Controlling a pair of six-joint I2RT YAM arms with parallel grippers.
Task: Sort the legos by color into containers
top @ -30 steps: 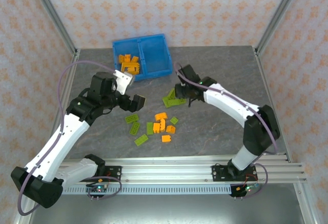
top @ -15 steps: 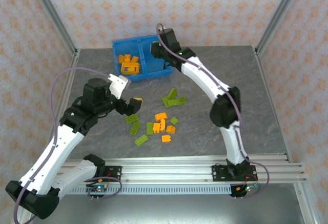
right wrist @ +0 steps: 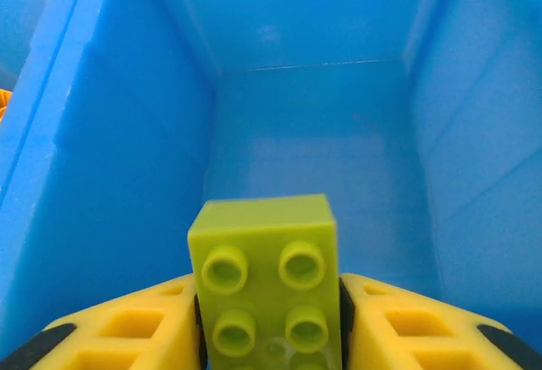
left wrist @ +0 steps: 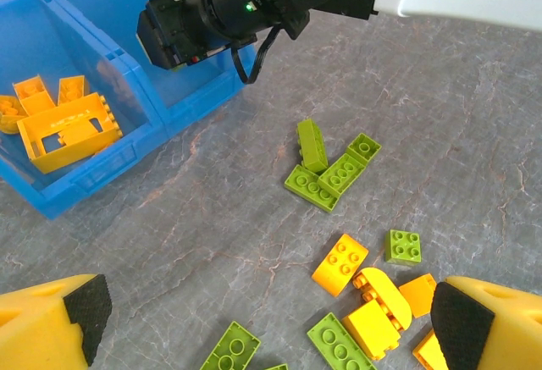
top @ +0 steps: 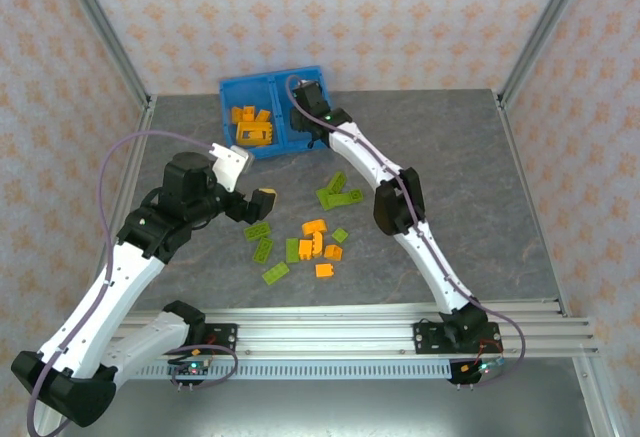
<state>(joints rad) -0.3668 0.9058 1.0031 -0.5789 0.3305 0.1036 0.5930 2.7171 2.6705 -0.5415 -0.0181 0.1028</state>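
Grey marbled tabletop, patterned walls on three sides. Blue bin stands at far centre, its two compartments side by side with a divider between them.

Left compartment: several orange bricks piled toward the front. A large orange piece lies against the near wall. From the left wrist it lies flat, with the smaller orange bricks behind it.

Right gripper: arm stretched across the table, wrist over the right compartment. Right wrist view shows a green brick, studs toward the camera, grasped between the yellow fingers. A dark pad presses each side of it. It hangs above the bare blue floor of that compartment, with the divider wall on the left.

Left gripper: jaws spread wide, nothing between them. It hovers over the table on the near side of the bin, just left of the loose pile. Both black-padded fingertips show at the lower corners of its wrist view.

Loose bricks, all on the table and well apart from the bin:
- green cluster of four touching, one tipped on edge
- orange group nearer the arms, with a small green square just beside it
- flat green bricks left of the orange group, one more nearer the rail
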